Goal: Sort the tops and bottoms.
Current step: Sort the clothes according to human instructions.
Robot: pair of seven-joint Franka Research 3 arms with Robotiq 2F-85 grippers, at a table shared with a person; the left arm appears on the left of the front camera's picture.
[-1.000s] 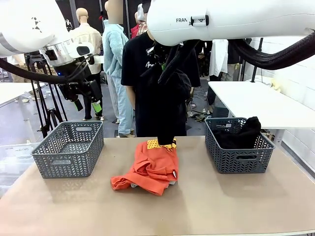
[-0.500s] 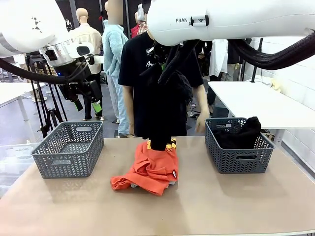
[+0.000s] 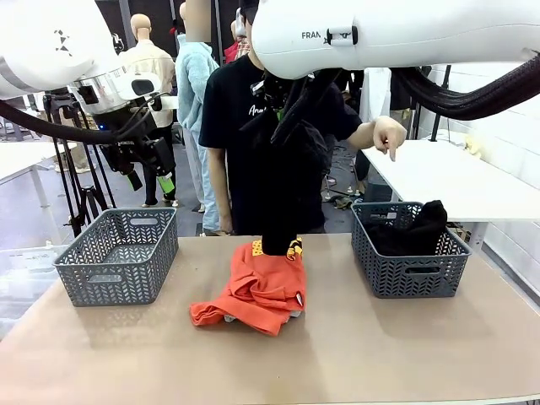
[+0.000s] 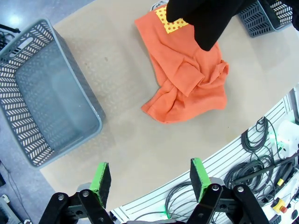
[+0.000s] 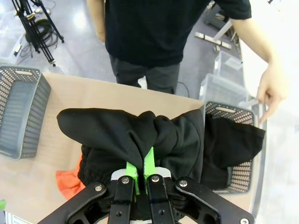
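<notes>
A plain black garment, the bottoms [image 3: 291,169], hangs bunched in the air above the middle of the table. My right gripper [image 5: 140,171] is shut on its folds [image 5: 140,130]. Its lower end dangles just over the orange T-shirt [image 3: 257,291], which lies crumpled on the table with its yellow print at the far edge. My left gripper [image 3: 148,180] hangs open and empty high over the left basket. In the left wrist view its green pads [image 4: 101,179] frame the bare table, with the orange T-shirt [image 4: 187,79] beyond.
An empty grey basket [image 3: 110,283] stands at the left. A matching basket [image 3: 405,274] at the right holds a black garment [image 3: 413,228]. A person in a black T-shirt stands at the far side, one hand [image 3: 388,135] pointing down over the right basket.
The person's arm has come up from beside the right basket and now points down over it. The hanging black garment has stayed at about the same height. Both arms have hardly moved.
</notes>
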